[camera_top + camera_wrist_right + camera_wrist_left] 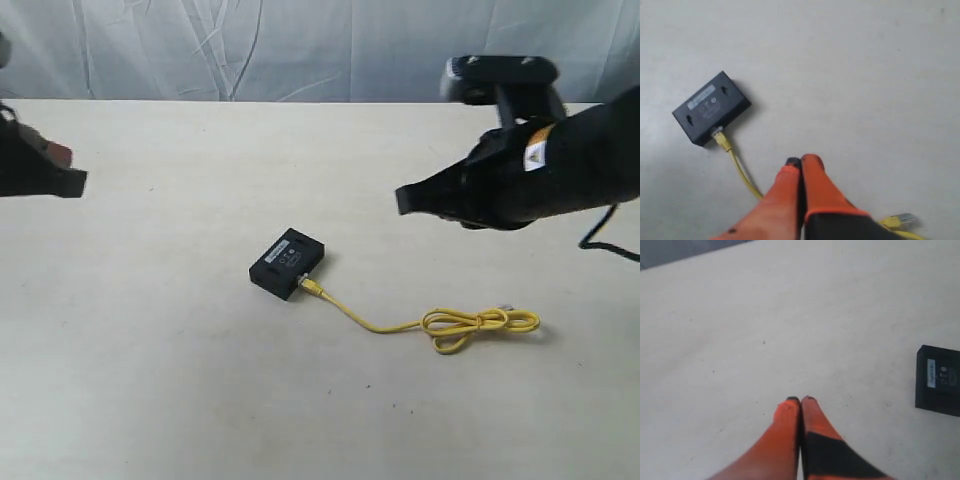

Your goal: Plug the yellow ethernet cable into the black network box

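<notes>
The black network box [287, 264] is matt black with a pale label strip and small white markings on top. The yellow ethernet cable [385, 324] leaving the box is bright yellow, with a clear plug at its end far from the box. The worktop [150, 380] under the box is plain pale beige with a few tiny dark specks, and the left fingers [785, 435] and right fingers [815, 185] are orange, each pair with a black patch on one finger.
</notes>
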Available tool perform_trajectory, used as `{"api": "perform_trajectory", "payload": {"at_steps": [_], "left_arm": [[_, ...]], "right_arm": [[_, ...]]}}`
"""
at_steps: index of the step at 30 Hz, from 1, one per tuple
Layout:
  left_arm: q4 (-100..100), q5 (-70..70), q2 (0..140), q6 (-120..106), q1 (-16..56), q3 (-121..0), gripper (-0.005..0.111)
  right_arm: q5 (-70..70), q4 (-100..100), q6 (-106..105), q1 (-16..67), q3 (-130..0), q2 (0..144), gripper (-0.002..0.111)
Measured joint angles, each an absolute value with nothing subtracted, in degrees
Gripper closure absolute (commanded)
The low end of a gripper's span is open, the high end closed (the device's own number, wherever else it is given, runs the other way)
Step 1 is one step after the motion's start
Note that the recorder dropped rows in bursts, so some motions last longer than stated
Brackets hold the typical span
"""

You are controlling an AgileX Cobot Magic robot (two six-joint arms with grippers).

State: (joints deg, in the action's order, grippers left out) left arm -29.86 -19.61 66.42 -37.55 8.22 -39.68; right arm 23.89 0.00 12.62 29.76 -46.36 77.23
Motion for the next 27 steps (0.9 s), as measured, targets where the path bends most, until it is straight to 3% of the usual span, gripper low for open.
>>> {"api": "perform_trajectory", "payload": {"at_steps": [13, 27], "left_arm": [[-31.70, -18.49, 26.19, -37.08, 8.10, -22.06, 0.107], [-31.70, -22.70, 17.70, -37.08, 8.10, -20.46, 0.107]], "right_arm": [[14.40, -7.60, 12.62, 29.29, -29.77, 41.68, 0.108], [15.62, -10.67, 12.62, 29.29, -25.20, 28.89, 0.108]]}}
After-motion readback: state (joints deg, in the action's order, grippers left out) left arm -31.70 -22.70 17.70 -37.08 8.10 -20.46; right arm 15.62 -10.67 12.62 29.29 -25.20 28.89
